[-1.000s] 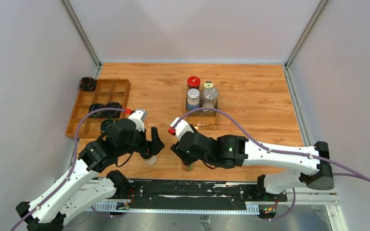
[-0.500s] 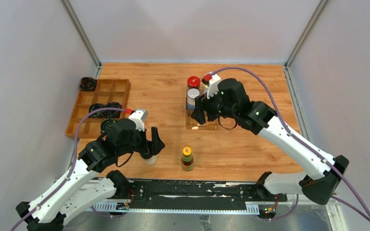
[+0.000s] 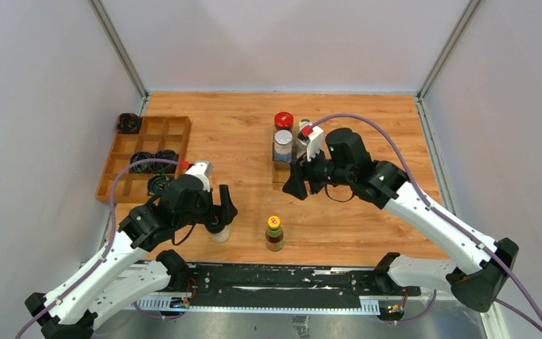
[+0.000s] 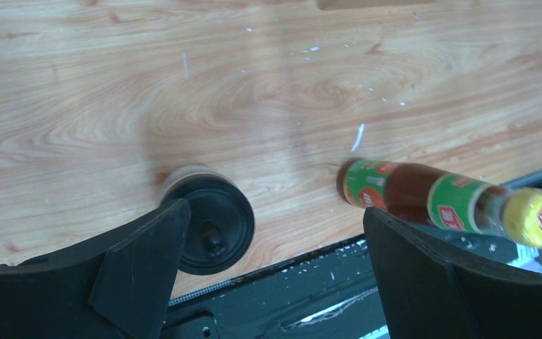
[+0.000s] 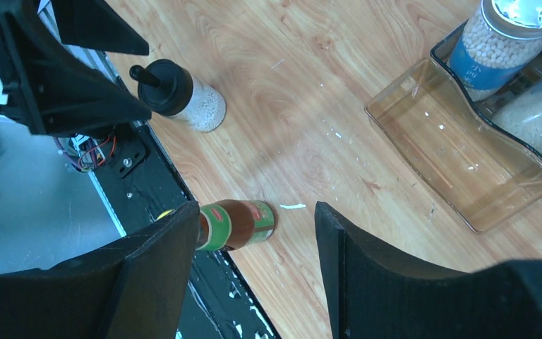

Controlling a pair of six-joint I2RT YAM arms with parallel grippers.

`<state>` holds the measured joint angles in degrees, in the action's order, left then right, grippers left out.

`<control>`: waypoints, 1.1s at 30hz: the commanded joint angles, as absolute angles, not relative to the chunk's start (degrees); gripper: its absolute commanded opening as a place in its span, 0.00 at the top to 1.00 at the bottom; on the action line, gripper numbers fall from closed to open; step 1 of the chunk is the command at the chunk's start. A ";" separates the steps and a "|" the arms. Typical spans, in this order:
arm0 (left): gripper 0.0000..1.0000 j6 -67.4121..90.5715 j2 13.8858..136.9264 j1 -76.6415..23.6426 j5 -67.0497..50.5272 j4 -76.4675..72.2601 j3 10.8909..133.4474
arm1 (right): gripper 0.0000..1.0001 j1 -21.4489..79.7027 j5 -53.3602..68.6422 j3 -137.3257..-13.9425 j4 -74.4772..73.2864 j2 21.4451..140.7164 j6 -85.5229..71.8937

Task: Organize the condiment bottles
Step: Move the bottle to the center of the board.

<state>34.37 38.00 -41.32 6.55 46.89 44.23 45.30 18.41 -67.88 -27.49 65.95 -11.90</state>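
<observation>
The yellow-capped brown sauce bottle [image 3: 274, 234] stands alone near the front edge and also shows in the left wrist view [image 4: 423, 198] and the right wrist view [image 5: 236, 224]. The black-capped jar [image 3: 219, 234] stands left of it. My left gripper [image 3: 223, 214] is open above this jar, which sits by its left finger [image 4: 208, 224]. My right gripper [image 3: 293, 188] is open and empty over the near end of the clear tray [image 3: 278, 174]. The red-lidded jar [image 3: 283, 120] and the blue-labelled jar [image 3: 282, 145] stand in that tray. The other jars are mostly hidden behind my right wrist.
A wooden compartment tray [image 3: 145, 152] lies at the left with black coiled bundles [image 3: 154, 159] in it. Another bundle [image 3: 128, 123] lies beside its far corner. A black rail [image 3: 282, 277] runs along the table's front edge. In the right wrist view the clear tray's near section [image 5: 459, 155] is bare.
A second ago my right gripper was down at the sauce bottle. It let go, swung to the clear tray, and has now drawn slightly nearer. The left arm barely moved.
</observation>
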 commanded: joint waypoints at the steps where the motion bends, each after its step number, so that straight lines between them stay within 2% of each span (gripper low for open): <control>1: 0.00 37.98 39.42 -40.96 13.17 49.39 43.59 | 0.34 45.05 19.77 -65.07 -27.33 62.24 -11.10; 9: 0.00 41.37 43.89 -40.96 16.56 52.92 44.44 | 0.34 44.93 19.72 -61.42 -26.86 59.72 -10.69; 33: 0.00 46.30 44.51 -41.04 11.34 54.76 38.69 | 0.34 44.89 19.96 -55.30 -23.65 57.96 -11.46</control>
<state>45.08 44.42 -41.32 11.70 54.26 39.64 45.30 19.51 -56.29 -24.36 58.94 -11.70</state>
